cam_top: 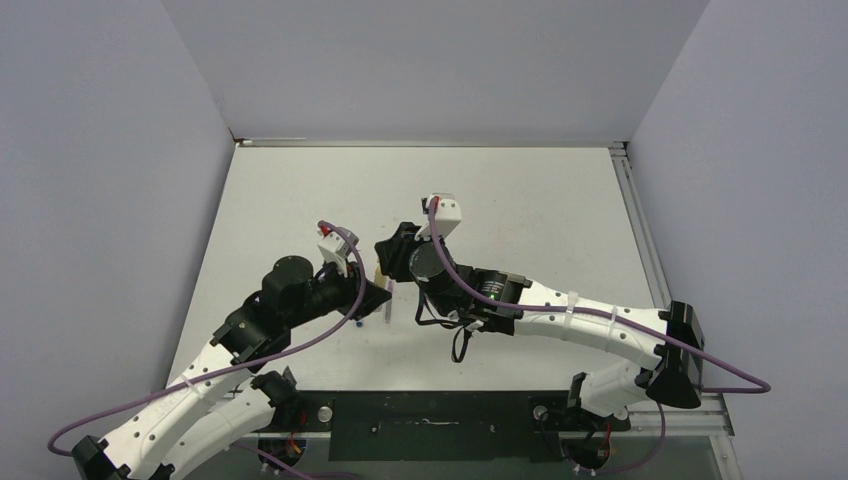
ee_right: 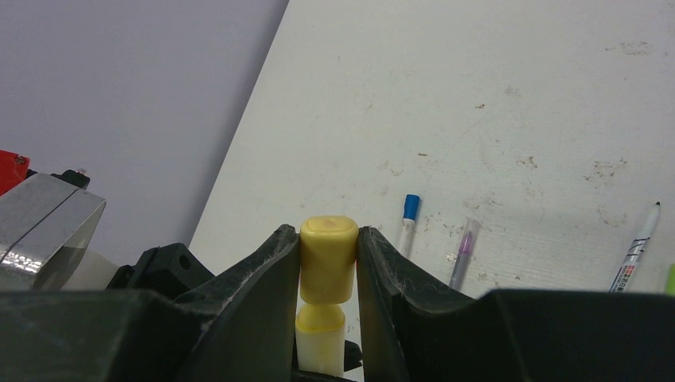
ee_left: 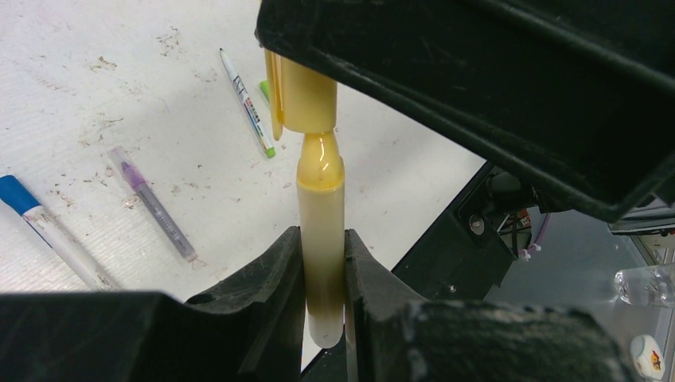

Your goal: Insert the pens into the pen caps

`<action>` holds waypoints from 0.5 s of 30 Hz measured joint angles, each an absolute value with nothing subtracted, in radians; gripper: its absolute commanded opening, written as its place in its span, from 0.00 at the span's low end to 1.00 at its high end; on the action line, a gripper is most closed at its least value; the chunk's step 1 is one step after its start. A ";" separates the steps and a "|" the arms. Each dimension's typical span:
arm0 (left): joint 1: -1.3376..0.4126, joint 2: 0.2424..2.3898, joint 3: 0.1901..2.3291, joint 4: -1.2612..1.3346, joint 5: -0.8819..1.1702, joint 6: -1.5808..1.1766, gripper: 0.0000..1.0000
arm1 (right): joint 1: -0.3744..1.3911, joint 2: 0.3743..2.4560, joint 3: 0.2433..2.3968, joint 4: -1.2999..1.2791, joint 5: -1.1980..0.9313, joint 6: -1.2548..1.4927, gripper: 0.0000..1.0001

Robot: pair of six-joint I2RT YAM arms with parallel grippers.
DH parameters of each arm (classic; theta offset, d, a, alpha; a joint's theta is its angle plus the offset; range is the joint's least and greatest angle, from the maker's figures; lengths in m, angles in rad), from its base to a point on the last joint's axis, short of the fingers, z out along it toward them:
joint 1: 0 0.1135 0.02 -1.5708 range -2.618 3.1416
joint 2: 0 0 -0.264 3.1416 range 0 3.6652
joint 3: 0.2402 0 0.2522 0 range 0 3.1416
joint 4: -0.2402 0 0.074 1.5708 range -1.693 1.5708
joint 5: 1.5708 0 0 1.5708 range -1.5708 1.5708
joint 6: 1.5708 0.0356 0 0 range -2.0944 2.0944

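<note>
Left wrist view: the left jaws are clamped on the yellow marker [ee_left: 322, 231], whose rounded lower end shows between them. Its nose meets the mouth of the yellow cap [ee_left: 306, 95], which is pinched in the right jaws; how deep it sits is hidden. On the surface [ee_left: 95, 119] lie a blue-ended pen [ee_left: 48, 227], partly out of frame, a purple pen [ee_left: 155, 208] and a thin white pen [ee_left: 248, 103]. Just beside that one is a small green piece [ee_left: 263, 89], mostly hidden behind the cap.

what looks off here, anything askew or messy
Nothing spilled or broken. The table is speckled with dark scuffs. The yellow cap in the right pincer is only partly seated on the yellow marker held by the left pincer: the marker's neck shows below it.
</note>
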State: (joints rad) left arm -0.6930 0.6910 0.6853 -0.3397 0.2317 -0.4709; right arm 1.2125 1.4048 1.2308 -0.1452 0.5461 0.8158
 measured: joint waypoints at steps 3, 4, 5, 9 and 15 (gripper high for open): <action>-0.693 0.688 0.685 -0.340 0.227 -0.471 0.00 | 1.213 1.405 1.231 -0.146 0.546 0.816 0.05; -0.693 0.688 0.686 -0.340 0.224 -0.470 0.00 | 1.214 1.405 1.231 -0.146 0.546 0.816 0.05; -0.693 0.688 0.686 -0.340 0.222 -0.470 0.00 | 1.216 1.405 1.231 -0.146 0.545 0.815 0.05; -0.693 0.690 0.686 -0.340 0.215 -0.467 0.00 | 1.228 1.405 1.231 -0.152 0.543 0.812 0.05; -0.698 0.698 0.697 -0.346 0.209 -0.459 0.00 | 1.237 1.405 1.231 -0.167 0.540 0.812 0.05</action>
State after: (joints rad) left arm -0.6979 0.6979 0.6968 -0.3458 0.2089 -0.4587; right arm 1.2373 1.4048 1.2308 -0.1669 0.5396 0.8116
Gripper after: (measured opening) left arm 0.181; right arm 0.291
